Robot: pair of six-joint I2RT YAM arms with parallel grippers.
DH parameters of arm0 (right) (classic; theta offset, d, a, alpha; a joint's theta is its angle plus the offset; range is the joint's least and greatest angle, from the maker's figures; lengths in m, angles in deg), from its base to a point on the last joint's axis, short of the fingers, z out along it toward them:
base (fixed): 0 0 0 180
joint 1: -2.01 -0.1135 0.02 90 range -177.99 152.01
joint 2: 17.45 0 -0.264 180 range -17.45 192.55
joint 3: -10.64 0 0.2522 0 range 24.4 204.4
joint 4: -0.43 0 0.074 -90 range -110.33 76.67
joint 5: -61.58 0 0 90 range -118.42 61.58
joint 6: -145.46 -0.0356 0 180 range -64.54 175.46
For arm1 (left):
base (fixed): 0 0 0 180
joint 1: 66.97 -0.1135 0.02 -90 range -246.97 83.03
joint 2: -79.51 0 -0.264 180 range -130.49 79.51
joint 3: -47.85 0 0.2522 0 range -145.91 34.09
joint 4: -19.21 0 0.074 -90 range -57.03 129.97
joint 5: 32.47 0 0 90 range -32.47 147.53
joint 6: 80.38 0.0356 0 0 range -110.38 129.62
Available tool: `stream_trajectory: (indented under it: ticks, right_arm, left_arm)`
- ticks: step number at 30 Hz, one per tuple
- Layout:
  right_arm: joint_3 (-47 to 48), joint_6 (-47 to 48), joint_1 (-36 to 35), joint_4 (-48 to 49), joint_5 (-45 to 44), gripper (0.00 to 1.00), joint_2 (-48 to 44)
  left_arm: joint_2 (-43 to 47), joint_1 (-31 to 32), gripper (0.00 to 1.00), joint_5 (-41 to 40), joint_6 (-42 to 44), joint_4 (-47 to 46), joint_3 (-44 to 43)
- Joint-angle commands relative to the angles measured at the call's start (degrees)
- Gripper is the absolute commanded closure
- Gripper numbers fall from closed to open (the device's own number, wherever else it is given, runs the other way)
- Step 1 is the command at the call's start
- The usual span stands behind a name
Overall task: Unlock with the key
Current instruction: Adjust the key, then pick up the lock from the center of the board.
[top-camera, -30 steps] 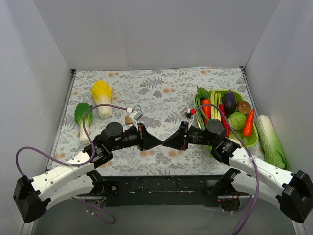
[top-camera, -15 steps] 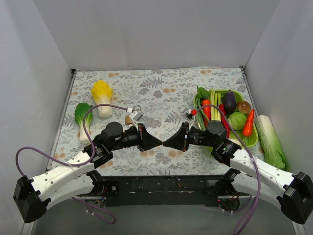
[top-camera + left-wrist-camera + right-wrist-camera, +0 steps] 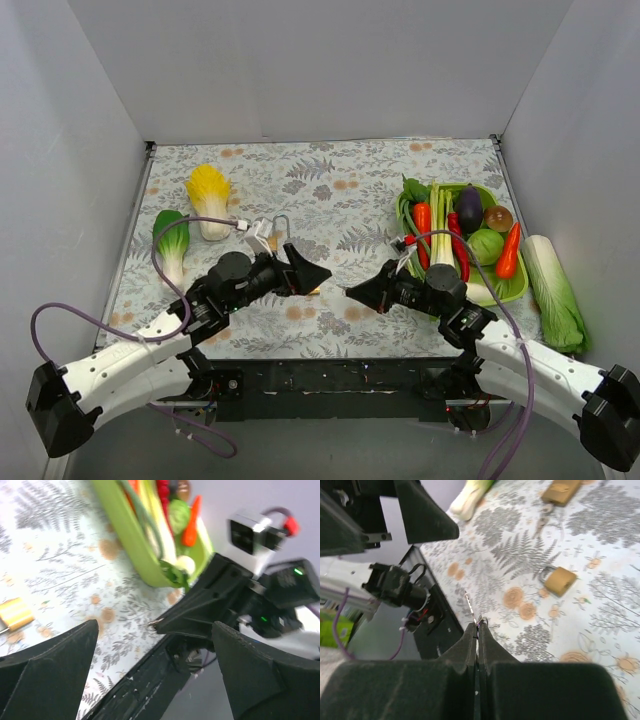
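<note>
A small brass padlock point(image 3: 314, 290) point(image 3: 559, 580) point(image 3: 15, 612) lies on the patterned cloth between my two grippers, its shackle closed. My right gripper point(image 3: 351, 292) point(image 3: 477, 626) is shut on a thin silver key point(image 3: 469, 604), whose blade sticks out past the fingertips and points toward the left arm. The key's tip point(image 3: 152, 623) shows in the left wrist view too. My left gripper point(image 3: 312, 277) point(image 3: 155, 680) hangs open just above and left of the padlock, with nothing between its fingers. A second brass padlock point(image 3: 266, 241) point(image 3: 561, 491) with keys lies farther back.
A green tray point(image 3: 516, 287) of vegetables sits at the right, with a large cabbage point(image 3: 552, 290) beside it. A yellow napa cabbage point(image 3: 208, 195) and a bok choy point(image 3: 168, 240) lie at the left. The black base rail point(image 3: 330, 375) runs along the near edge.
My left gripper has opened and swung back. The padlock now lies on the cloth. My right gripper has closed fully on the key and drawn back to the right.
</note>
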Motion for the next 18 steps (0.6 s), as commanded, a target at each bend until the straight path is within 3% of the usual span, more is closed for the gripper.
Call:
stream_trajectory:
  ticks: [1,6,10,13,18]
  right_arm:
    - [-0.7,-1.5,0.1,-6.2,-13.9,0.99,-3.2]
    - [-3.0,-1.5,0.1,-8.5,-19.0,0.99,-9.1]
    - [-3.1,-1.0,0.1,-10.3,-20.5,0.99,-11.8]
    - [-3.1,-0.5,0.2,-11.1,-20.5,0.99,-12.8]
    - [-3.0,0.6,0.2,-11.4,-20.0,0.99,-13.1]
  left_arm:
    - [-7.2,0.0,0.06,-11.6,-7.6,8.4,0.5]
    - [-18.8,0.6,0.15,-17.5,-12.5,19.3,-5.2]
    - [-28.6,1.9,0.32,-22.5,-15.1,25.8,-12.1]
    - [-34.5,2.4,0.33,-25.9,-19.2,32.8,-17.3]
    - [-38.9,2.6,0.31,-22.4,-23.8,32.7,-17.8]
